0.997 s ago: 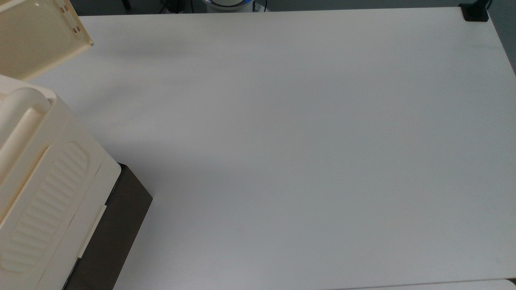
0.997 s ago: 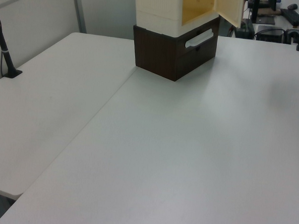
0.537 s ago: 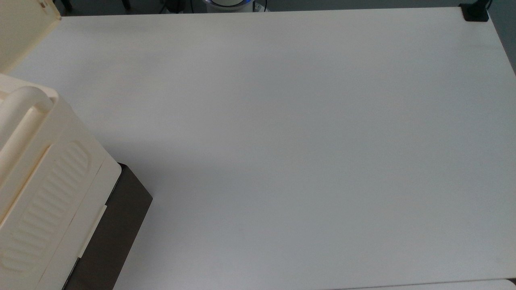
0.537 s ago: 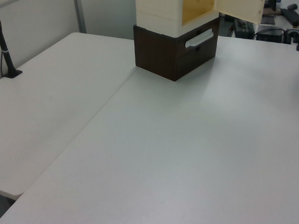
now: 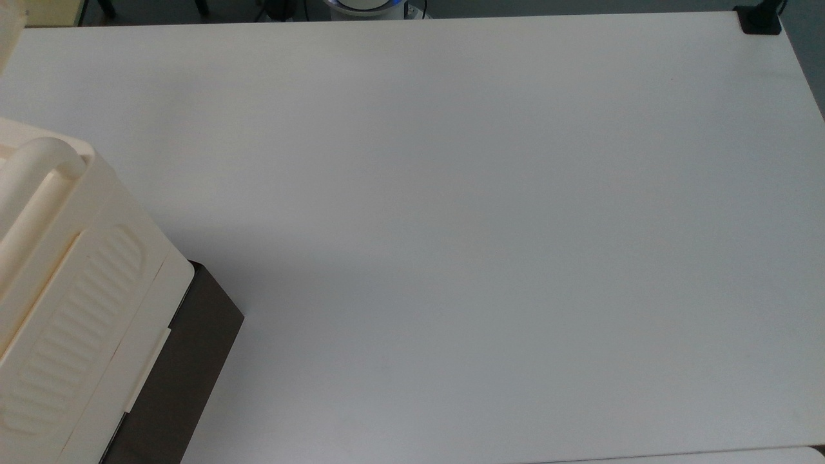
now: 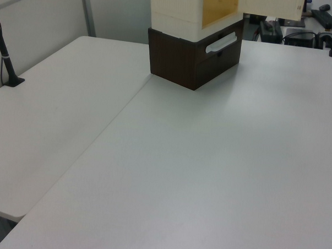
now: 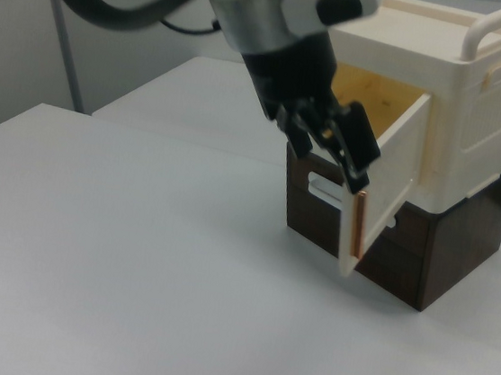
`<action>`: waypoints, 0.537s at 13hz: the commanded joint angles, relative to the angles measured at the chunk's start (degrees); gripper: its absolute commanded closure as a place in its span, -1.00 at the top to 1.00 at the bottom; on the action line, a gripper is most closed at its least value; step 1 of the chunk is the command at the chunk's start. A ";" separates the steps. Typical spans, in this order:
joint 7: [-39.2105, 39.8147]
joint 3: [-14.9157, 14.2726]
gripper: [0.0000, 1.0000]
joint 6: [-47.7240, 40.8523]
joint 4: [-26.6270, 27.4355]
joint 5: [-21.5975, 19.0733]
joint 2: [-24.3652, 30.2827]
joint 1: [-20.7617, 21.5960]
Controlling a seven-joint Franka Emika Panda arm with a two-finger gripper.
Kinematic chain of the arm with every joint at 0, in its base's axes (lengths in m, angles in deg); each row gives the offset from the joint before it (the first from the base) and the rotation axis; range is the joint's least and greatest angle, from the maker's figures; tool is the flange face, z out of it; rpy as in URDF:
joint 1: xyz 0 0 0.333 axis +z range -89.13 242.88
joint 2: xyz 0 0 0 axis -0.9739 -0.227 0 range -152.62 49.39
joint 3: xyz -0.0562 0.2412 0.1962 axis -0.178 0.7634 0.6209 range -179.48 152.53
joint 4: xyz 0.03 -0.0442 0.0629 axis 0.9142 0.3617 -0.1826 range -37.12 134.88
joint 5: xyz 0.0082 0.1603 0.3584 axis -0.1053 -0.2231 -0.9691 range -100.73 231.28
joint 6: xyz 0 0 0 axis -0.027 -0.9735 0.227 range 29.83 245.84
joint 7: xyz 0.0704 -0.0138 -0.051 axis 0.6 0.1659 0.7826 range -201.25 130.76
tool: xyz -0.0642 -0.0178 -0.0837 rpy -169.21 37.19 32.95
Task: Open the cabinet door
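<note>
The cabinet (image 7: 459, 103) is a cream box with a bar handle, standing on a dark brown base. It sits at the top view's lower left (image 5: 77, 277) and at the left view's top (image 6: 176, 9). The cabinet door (image 7: 391, 185) stands swung out, and the wooden inside shows behind it. My gripper (image 7: 354, 168) is at the top of the door's free edge, with its black fingers open at that edge. In the left view the cabinet door (image 6: 273, 7) juts out to the right. In the top view, a corner of the cabinet door (image 5: 8, 29) shows at the upper left.
The white table (image 5: 483, 225) spreads wide to the top view's right of the cabinet. A black clamp (image 5: 760, 22) sits at its far right corner. The brown base has a white drawer handle (image 6: 221, 43). A black post (image 6: 6, 62) stands at the left view's left.
The door has swung further open: in the top view it slid left almost out of the picture, and in the left view it moved right.
</note>
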 commanded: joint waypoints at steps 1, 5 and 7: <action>-0.14 0.24 1.00 -3.97 -0.99 -3.55 3.70 3.17; -10.40 9.88 1.00 -10.65 -2.57 -7.17 4.06 5.38; -16.47 16.31 1.00 -11.19 -2.05 -7.09 3.27 5.38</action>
